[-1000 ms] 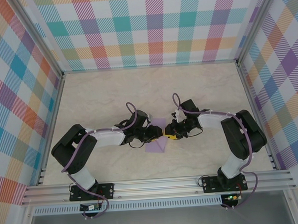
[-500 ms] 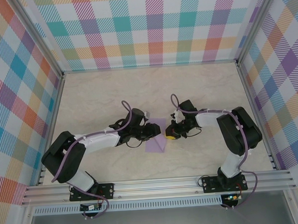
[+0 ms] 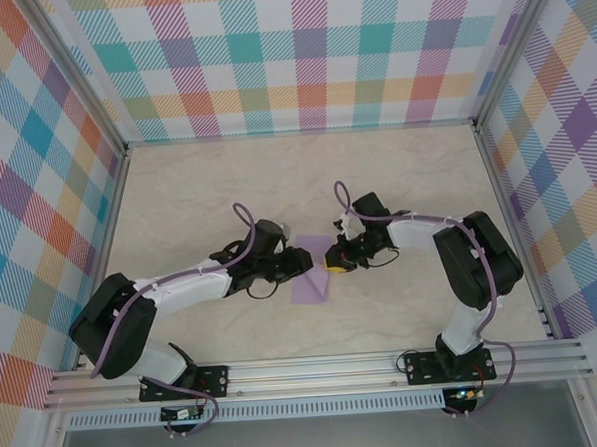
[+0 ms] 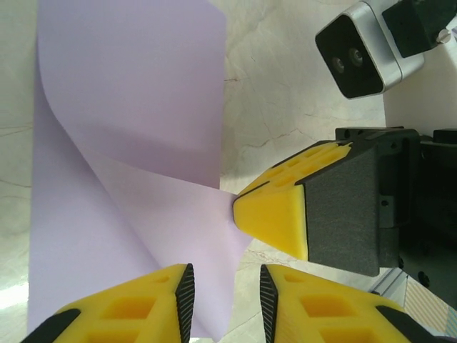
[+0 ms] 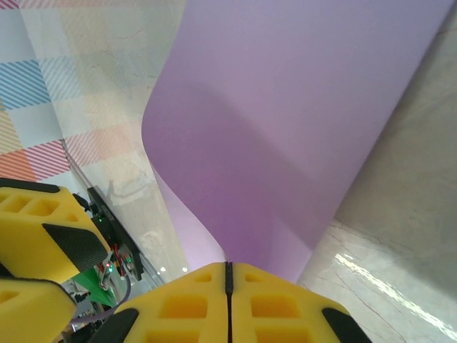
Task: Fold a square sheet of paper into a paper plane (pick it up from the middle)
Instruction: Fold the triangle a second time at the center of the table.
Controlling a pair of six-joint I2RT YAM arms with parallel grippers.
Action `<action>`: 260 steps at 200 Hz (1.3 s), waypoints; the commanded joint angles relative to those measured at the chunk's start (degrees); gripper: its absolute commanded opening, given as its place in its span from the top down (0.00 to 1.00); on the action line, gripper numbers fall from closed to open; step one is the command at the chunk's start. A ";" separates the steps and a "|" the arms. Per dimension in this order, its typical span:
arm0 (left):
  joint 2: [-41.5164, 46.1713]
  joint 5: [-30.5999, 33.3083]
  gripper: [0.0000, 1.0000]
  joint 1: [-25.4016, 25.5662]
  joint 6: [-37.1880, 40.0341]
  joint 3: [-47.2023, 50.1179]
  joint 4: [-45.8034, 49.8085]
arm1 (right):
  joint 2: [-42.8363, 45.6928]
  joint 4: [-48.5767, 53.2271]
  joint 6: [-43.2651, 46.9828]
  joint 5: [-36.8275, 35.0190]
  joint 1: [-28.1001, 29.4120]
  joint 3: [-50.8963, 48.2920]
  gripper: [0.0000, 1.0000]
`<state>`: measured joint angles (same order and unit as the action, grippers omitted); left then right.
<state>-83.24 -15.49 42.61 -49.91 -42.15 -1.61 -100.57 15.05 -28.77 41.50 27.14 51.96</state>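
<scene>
The square sheet of paper (image 3: 311,275) is lilac and lies mid-table, one part curled up and over the rest. My right gripper (image 3: 330,266) is shut on the sheet's right corner, and the sheet (image 5: 300,128) runs into its closed jaws (image 5: 228,266). In the left wrist view the right gripper's yellow fingers (image 4: 275,214) pinch the point where the raised flap meets the flat part (image 4: 128,179). My left gripper (image 4: 226,286) hovers open just over the sheet's left edge, with nothing clamped between its pads. From above, it (image 3: 297,268) sits at the sheet's left side.
Both arms reach in over the pale marble tabletop (image 3: 396,178). Checked walls (image 3: 310,53) and metal rails (image 3: 316,368) enclose it. The right arm's wrist camera (image 4: 357,50) is close beside the left gripper. Bare tabletop lies behind and to both sides.
The right gripper has shut on the sheet's corner. The left gripper has slid slightly left, off the sheet's middle.
</scene>
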 commanded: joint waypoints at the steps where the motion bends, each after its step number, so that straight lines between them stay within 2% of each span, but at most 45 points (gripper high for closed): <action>1: 2.31 2.00 0.69 -0.16 -0.40 1.67 0.18 | -1.50 1.48 3.40 2.80 0.47 2.31 0.93; 82: -1.12 -2.72 0.73 -0.10 -0.89 0.74 -2.23 | -3.68 5.93 6.13 -1.94 0.47 5.10 0.94; 150: -6.35 -7.00 0.75 0.10 -1.46 -1.68 -6.89 | -4.78 6.52 6.19 -1.66 0.47 5.07 0.93; 260: -10.82 -7.05 0.77 0.72 -2.22 -2.98 -8.72 | -4.81 8.65 6.71 -2.81 0.49 4.72 0.93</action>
<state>-92.62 -21.98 42.72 -51.66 -43.35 -9.21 -104.49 22.20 -23.42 39.29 27.40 56.36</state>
